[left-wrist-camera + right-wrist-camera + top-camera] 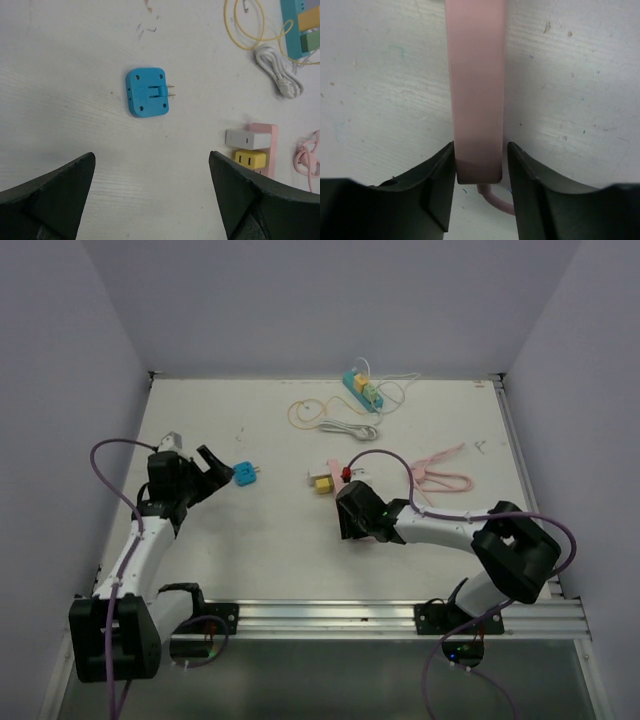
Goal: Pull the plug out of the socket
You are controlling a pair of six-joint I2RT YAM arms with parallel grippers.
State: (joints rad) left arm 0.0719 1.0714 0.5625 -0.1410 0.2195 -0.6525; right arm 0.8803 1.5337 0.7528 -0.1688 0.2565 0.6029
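Blue plug (147, 92); pink socket strip (476, 90); yellow adapter (250, 160); white adapter (243, 138); white table (75, 60); teal strip (362, 390).

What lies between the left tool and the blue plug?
Only bare table; the left wrist view shows the open left tool short of the blue plug, nothing between them.

Smooth matt pink plastic socket (476, 90); matt blue plastic plug (146, 92); scuffed table (75, 50).
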